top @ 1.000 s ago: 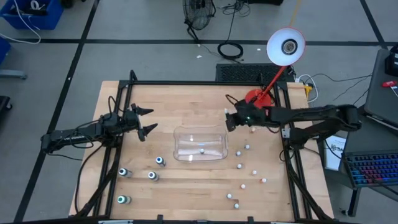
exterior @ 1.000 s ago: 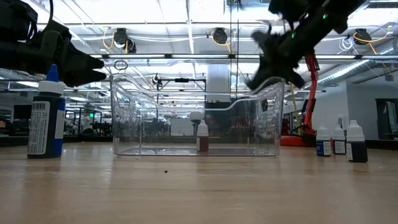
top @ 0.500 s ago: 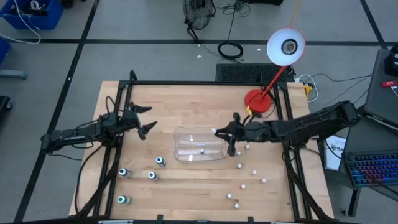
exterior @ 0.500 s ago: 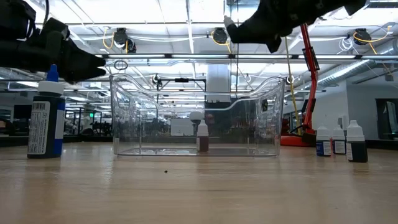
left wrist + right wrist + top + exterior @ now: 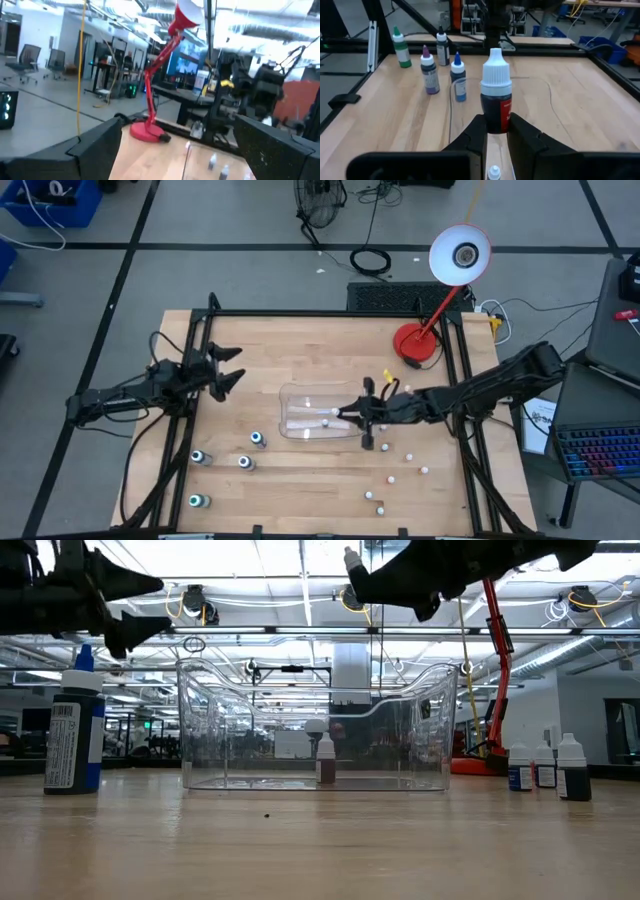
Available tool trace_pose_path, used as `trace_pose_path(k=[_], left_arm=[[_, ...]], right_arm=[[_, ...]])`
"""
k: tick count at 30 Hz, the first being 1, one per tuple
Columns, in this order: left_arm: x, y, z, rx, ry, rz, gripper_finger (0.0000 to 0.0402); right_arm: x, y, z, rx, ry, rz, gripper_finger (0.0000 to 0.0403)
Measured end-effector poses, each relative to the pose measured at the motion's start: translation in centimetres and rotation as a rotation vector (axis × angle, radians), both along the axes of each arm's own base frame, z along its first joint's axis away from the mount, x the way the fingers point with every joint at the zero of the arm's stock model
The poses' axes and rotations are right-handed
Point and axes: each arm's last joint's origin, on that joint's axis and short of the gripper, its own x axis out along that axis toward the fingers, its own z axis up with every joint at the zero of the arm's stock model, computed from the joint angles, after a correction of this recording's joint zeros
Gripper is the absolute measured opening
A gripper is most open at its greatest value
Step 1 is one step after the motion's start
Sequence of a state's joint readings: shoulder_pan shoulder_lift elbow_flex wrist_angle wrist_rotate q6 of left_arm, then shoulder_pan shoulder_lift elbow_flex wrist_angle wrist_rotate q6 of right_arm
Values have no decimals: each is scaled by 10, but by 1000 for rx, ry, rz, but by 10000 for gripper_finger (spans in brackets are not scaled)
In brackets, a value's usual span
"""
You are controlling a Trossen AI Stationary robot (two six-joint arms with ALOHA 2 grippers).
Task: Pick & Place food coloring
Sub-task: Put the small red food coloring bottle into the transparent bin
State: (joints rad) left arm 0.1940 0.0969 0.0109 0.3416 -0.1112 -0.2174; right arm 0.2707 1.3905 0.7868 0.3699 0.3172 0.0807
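My right gripper [image 5: 348, 416] hangs over the clear tray [image 5: 300, 395], shut on a small food coloring bottle [image 5: 496, 97] with a white cap, a dark body and a red label. One more small bottle [image 5: 325, 760] stands on the tray's floor. Other food coloring bottles stand on the table left of the tray [image 5: 245, 463] and right of it [image 5: 408, 457]. My left gripper [image 5: 222, 367] is open and holds nothing, above the table's left side, away from the bottles. My right gripper pinches the bottle's lower body [image 5: 495, 125] between its two fingers [image 5: 476, 134]. The fingers come nearly level from the table's right side. The bottle is lifted clear above the tray, its white cap [image 5: 350, 558] uppermost.
A red desk lamp [image 5: 415, 345] stands at the table's far right. A black frame [image 5: 320, 313] runs along the table's edges. A tall bottle with a blue top [image 5: 72, 730] stands near the low camera on the left; three bottles [image 5: 545, 768] stand on the right.
My right gripper has swung with the bottle from beyond the tray's far right corner toward the table's near and left edges, to a spot over the tray, rolling as it went. My left gripper has tipped upward and risen slightly.
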Motion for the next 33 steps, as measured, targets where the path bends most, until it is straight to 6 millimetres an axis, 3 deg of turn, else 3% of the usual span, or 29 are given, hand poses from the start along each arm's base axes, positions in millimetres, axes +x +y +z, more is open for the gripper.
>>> trace_pose_path(k=[6,14,21,27,33], left_arm=[[3,-2,-6,-114,38,-120,379],[14,0,-21,-258,174,-122,379],[36,-8,-13,-186,198,-231,379],[78,-22,17,-148,300,-301,379],[151,-55,52,147,407,-436,379]], right_arm=[[1,0,0,4,-2,-1,45],[1,0,1,13,-14,-8,45],[1,-1,1,14,-15,-34,45],[1,-1,1,22,-16,-35,45],[0,-1,0,5,-2,-29,45]])
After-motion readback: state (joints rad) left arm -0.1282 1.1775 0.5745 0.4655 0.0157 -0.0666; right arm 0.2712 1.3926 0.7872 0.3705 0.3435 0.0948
